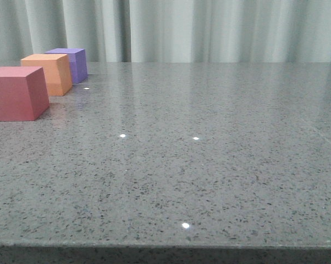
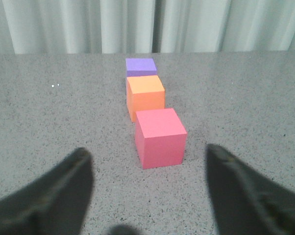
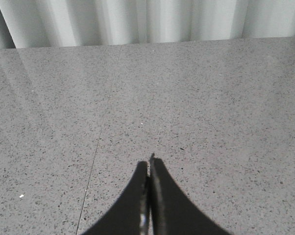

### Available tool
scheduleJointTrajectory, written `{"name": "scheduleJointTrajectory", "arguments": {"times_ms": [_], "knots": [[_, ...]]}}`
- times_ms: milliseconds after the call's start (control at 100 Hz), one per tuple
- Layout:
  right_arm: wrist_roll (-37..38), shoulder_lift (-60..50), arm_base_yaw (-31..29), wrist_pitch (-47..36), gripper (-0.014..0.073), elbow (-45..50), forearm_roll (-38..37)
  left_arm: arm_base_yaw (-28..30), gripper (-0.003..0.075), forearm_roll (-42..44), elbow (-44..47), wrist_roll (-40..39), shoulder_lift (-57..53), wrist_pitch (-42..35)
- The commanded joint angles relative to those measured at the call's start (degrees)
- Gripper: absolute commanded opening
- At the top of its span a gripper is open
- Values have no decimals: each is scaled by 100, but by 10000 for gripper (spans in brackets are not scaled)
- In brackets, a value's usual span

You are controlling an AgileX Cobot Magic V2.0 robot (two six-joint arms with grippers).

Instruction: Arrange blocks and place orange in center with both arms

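While the right tool (image 3: 149, 166) is closed, the left tool (image 2: 150, 156) — spread wide — faces the three cubes (image 2: 145, 97).

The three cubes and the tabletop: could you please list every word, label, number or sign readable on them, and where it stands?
None: no text shows in any view.
Pinkish-red cube: plain faces.
Orange cube: plain faces.
Purple cube: plain faces.
Speckled grey tabletop: no markings.
Curtain: no print.

pinkish-red cube (image 1: 17, 92) cut at left edge | left claw (image 2: 150, 159) blurred (fingers cropped below)
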Motion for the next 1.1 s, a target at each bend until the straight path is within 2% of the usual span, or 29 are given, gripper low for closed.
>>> {"name": "scheduleJointTrajectory", "arguments": {"times_ms": [0, 110, 840, 940, 1090], "knots": [[-57, -3, -41, -462, -69, -137, -119, 19, 193, 2, -140, -11, 7, -507], [-57, -3, -41, -462, -69, -137, -119, 19, -21, 2, -140, -11, 7, -518], [-57, -3, -41, -462, -69, -137, -119, 19, -20, 2, -140, -11, 7, -551], [-57, -3, -41, -462, -69, -137, -119, 19, -20, 86, 89, -11, -17, -950], [-57, -3, -41, -462, -69, -137, -119, 177, -20, 195, 731, -11, -267, -2103]]}}
